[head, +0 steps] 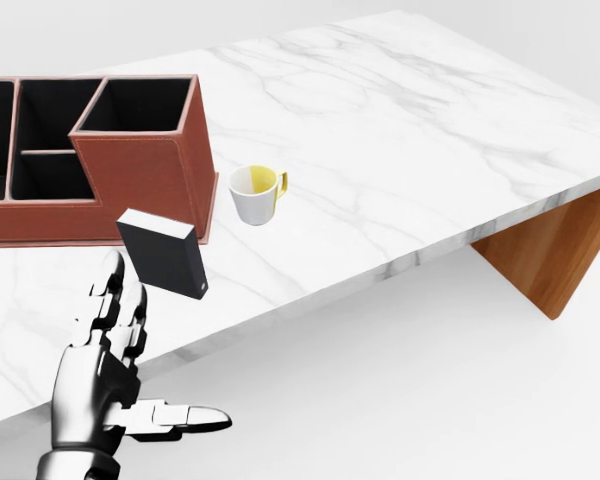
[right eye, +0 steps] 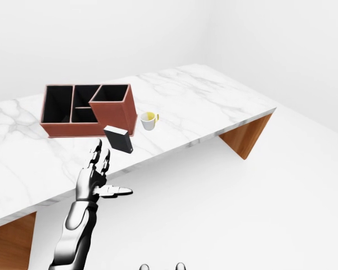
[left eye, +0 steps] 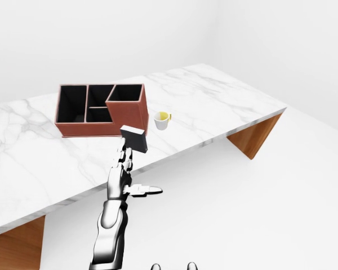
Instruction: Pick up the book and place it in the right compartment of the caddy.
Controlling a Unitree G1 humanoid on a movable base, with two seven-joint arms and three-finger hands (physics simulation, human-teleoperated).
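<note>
Black hardcover book (head: pixel 163 253) with pale page edges sits tilted beyond the fingertips of the silver left hand (head: pixel 105 375). Fingers (head: pixel 120 300) are spread straight, thumb sticking out to the right, not closed round anything. The fingertips do not yet touch the book. In the head view the book overlaps the lower edge of the reddish-brown leather caddy (head: pixel 150 185), outside it, not in any compartment.

Caddy stands on the white marble table (head: pixel 430 150); its tall right compartment (head: pixel 140 105) is open-topped, dark inside, apparently holding nothing. Small white mug with yellow interior (head: pixel 256 193) stands just right of the caddy, apart from it. Right hand not seen, except perhaps two small tips at the bottom edge of the eye views; too small to say.

Step judged: approach, book not yet touched. Next move calls for going closer to the table and reaching for the book, closing the fingers on it, raising it above the tall compartment's rim, then lowering it in upright, keeping clear of the mug.
</note>
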